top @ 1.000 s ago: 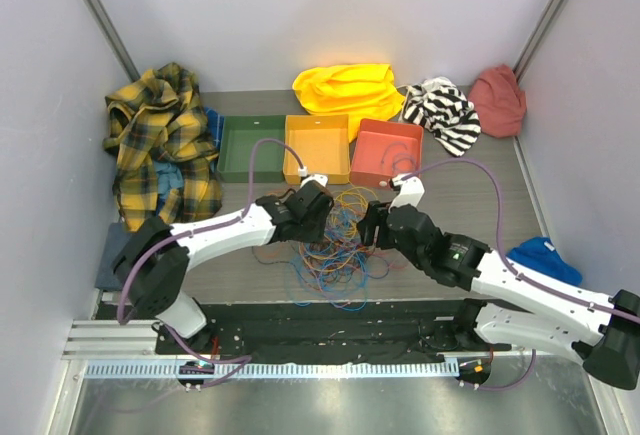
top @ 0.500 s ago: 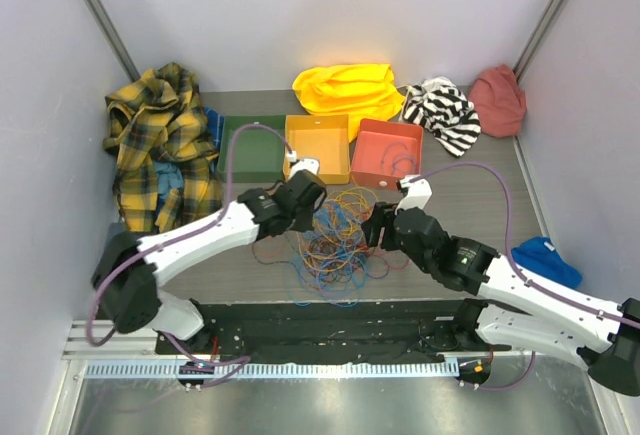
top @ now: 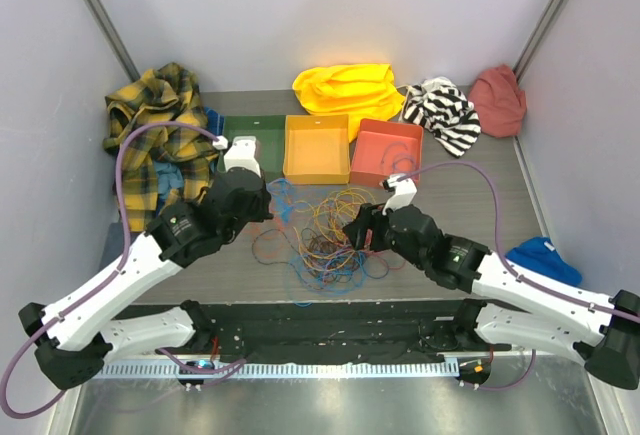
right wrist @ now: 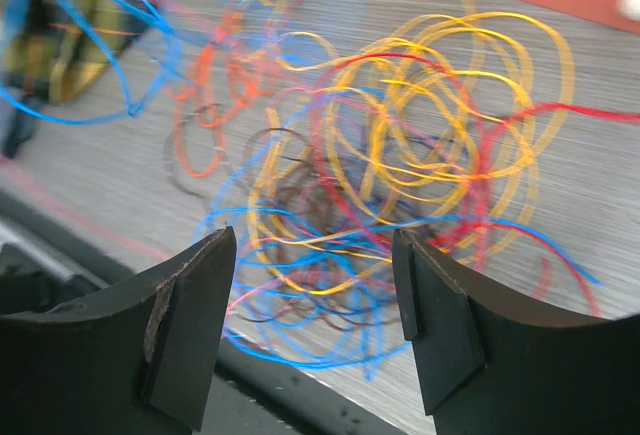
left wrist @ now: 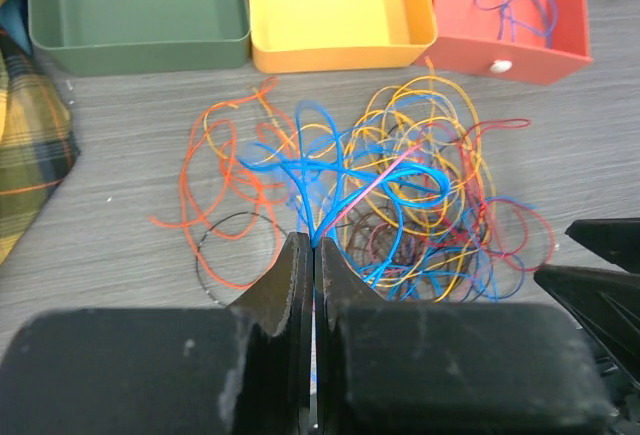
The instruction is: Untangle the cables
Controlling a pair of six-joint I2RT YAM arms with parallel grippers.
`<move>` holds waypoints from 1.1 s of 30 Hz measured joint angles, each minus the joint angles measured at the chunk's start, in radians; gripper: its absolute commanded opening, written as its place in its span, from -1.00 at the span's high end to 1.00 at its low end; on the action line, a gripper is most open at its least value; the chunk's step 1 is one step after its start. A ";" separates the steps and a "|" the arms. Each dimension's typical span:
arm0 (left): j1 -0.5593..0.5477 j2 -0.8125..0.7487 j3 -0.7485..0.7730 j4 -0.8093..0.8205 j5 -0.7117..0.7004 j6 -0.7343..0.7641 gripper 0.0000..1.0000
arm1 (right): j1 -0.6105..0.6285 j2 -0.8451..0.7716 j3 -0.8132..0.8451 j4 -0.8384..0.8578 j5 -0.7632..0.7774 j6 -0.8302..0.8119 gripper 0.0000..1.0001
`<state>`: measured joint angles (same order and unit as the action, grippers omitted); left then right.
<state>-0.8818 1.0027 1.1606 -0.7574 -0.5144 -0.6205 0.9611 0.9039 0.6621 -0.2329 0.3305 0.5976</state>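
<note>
The cables [top: 322, 233] lie in one loose heap on the tabletop [left wrist: 110, 135], just in front of the orange tray [top: 317, 145]. The left gripper [left wrist: 313, 247] sits in front of that tray, off its left corner. It is pressed together on a small bunch of blue strands [left wrist: 310, 170], with one pink strand caught alongside. These strands rise out of the heap and run straight into the jaws. The right gripper [right wrist: 312, 255] hovers over the right side of the heap, in front of the tray's right corner, spread wide and holding nothing.

The step in hand appears to be drawing the blue strands free. To do it well, the left arm should pull slowly up and away from the tray's left corner, checking whether yellow and red loops ride along. If they do, the right gripper would best come down and pin the heap, or pinch one yellow loop, so that the arms work against each other. The pink strand in the pinch is a risk, since it may drag other loops with it. A few thin strands lie in the red tray [left wrist: 460, 50], just right of the orange one, so that is likely where freed cables go.
</note>
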 measured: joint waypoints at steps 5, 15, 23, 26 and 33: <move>0.000 0.018 0.000 -0.026 -0.005 0.000 0.99 | 0.026 0.048 0.036 0.078 -0.050 -0.014 -0.45; 0.000 0.013 -0.005 -0.028 0.001 0.000 0.99 | 0.039 0.225 0.161 0.216 -0.101 -0.062 -0.44; 0.000 -0.032 -0.018 -0.047 0.011 -0.005 0.99 | 0.057 0.340 0.226 0.267 -0.119 -0.092 -0.35; 0.000 -0.053 -0.023 -0.052 0.011 -0.006 0.99 | 0.074 0.340 0.225 0.267 -0.107 -0.098 -0.34; 0.000 -0.073 -0.029 -0.071 0.011 -0.008 0.98 | 0.092 0.353 0.195 0.272 -0.078 -0.103 -0.29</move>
<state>-0.8818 0.9295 1.1320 -0.8288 -0.5037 -0.6281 1.0527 1.2568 0.8574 0.0395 0.2527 0.4942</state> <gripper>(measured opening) 0.017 0.643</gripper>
